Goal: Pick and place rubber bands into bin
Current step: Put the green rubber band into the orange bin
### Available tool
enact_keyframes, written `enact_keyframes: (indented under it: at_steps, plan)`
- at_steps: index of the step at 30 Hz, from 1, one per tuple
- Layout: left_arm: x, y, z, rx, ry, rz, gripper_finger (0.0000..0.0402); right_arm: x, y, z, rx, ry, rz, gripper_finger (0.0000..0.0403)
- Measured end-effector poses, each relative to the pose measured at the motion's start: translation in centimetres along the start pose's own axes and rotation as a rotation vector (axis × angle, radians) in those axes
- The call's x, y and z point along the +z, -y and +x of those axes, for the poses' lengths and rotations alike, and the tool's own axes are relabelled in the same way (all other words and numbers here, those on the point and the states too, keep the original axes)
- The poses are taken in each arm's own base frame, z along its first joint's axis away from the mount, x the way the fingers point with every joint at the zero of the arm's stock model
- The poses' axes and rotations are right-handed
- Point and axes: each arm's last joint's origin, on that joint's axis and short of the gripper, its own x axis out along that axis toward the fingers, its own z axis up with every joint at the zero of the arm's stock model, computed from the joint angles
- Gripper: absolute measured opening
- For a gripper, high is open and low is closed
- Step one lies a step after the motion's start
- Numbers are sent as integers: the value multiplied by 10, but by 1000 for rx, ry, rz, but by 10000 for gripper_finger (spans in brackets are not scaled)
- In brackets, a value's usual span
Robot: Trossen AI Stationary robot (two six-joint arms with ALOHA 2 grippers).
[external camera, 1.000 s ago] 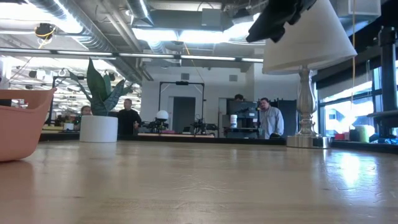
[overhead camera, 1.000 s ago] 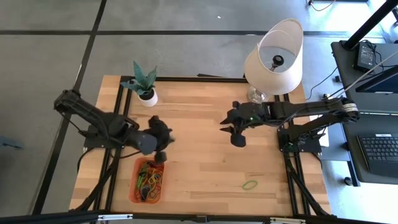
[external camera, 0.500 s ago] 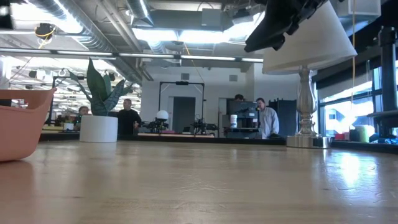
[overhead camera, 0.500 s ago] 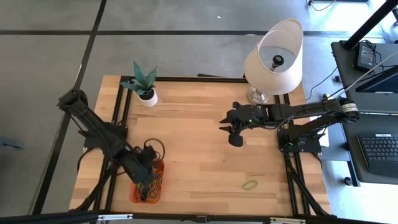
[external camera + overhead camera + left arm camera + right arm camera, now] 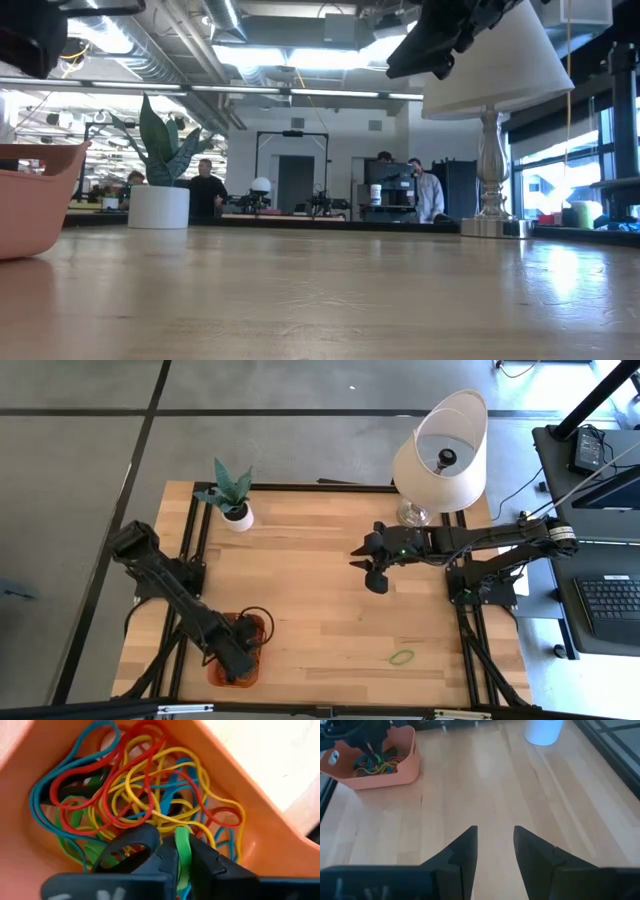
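No brand, label or readable writing shows on any of the things here.

The left arm reaches from the bench's (image 5: 330, 610) nine o'clock side down toward seven o'clock, and its left hand (image 5: 176, 851) is plunged into the bin (image 5: 215, 668), which sits near the seven o'clock corner of the bench. In the left wrist view the two dark fingers (image 5: 131, 844) stand almost together, with only a thin gap, and a green band (image 5: 182, 851) runs through that gap, pinched between them just above the heap. Below lie the rubber bands (image 5: 135, 795) in a tangled pile of yellow, red, blue, green and dark loops on the orange floor of the bin.

The right arm stretches in from three o'clock, level over the middle of the bench, and its right hand (image 5: 370, 565) hangs in the air at about the centre, tilted down. Its fingers (image 5: 461, 851) stand apart with nothing between them; bare wood shows through the gap.

One loose green rubber band (image 5: 402, 657) lies flat on the bench toward five o'clock, well apart from the bin and from both hands.

A potted plant (image 5: 233, 495) stands near eleven o'clock and a lamp (image 5: 440, 455) near one o'clock.
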Motion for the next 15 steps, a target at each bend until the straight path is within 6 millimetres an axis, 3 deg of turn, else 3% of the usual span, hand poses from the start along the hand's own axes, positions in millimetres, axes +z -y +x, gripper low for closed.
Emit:
enact_keyframes:
  at_steps: [6,15]
  plan:
    - [0,0,1,6,1,-22,74,0,0,0,0,-1,26,131]
    - [4,-6,-12,4,2,-45,136,0,0,0,1,-1,25,131]
